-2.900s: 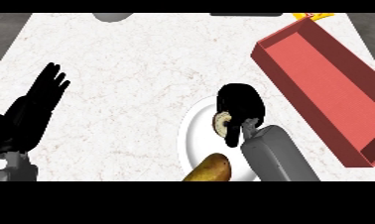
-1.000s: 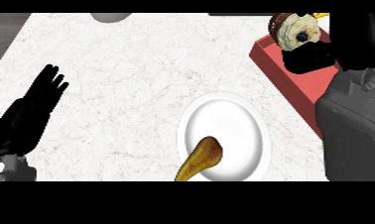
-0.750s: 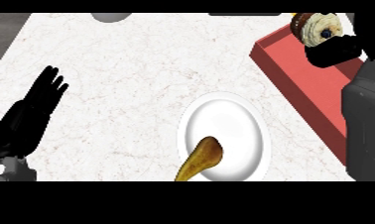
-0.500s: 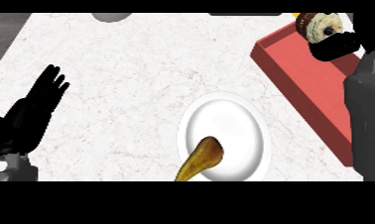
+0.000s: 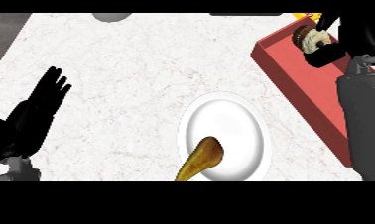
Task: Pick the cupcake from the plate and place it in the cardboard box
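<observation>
The cupcake (image 5: 309, 39), pale cream with a dark base, sits in my right hand (image 5: 338, 39), whose fingers curl round it over the far end of the red cardboard box (image 5: 296, 86) at the upper right. The white plate (image 5: 227, 129) lies at the lower middle and carries only a golden-brown pear (image 5: 202, 157) on its near edge. My left hand (image 5: 38, 106) rests open at the left edge, fingers pointing up, touching nothing.
A grey round object (image 5: 111, 16) shows at the counter's far edge, upper left. A dark strip (image 5: 245, 14) lies along the far edge. Something yellow (image 5: 306, 16) peeks out behind the box's far corner. My right forearm (image 5: 359, 119) covers the box's right side.
My right hand lifted the cupcake off the plate and carried it up and right to the box's far end. In the last second it has sunk slightly. The left hand stayed still.
</observation>
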